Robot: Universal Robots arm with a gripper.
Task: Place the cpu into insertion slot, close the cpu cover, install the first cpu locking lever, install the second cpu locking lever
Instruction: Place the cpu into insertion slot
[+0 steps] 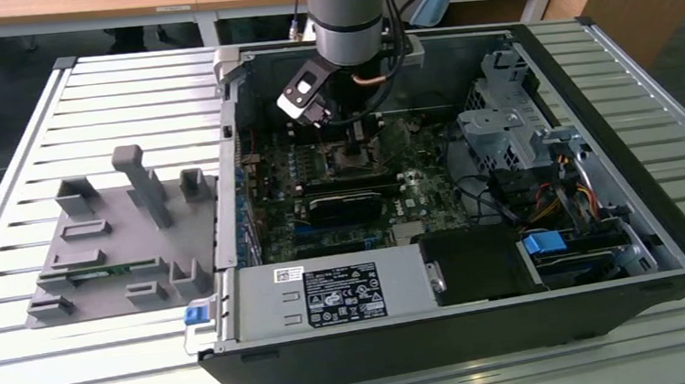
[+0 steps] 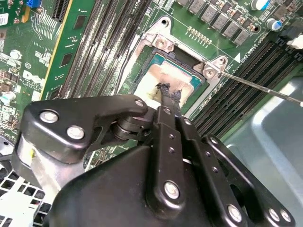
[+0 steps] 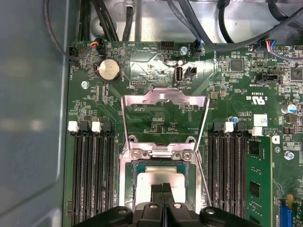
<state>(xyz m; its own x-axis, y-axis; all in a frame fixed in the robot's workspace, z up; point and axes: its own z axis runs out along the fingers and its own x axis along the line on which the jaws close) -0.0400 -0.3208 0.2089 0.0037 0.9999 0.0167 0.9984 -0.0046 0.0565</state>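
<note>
**Exterior view:** the arm reaches into the open computer case (image 1: 639, 224) lying on the slatted counter (image 1: 90, 102). The tool (image 1: 357, 139) stands over the motherboard (image 1: 422, 190), well inside the case walls, and a grey fixture (image 1: 114, 237) lies apart on the exterior view's left. **Second wrist view:** the tool (image 2: 168, 94) has its fingers pressed together with nothing seen between them. Its tips touch the cpu (image 2: 163, 75), which is seated in the insertion slot (image 2: 158, 57). A thin lever (image 2: 255, 85) juts over the memory slots (image 2: 251, 56). **First wrist view:** the cpu cover (image 3: 164, 97) stands swung open beyond the cpu (image 3: 156, 176), and memory slots (image 3: 90, 175) flank the socket on two sides.
</note>
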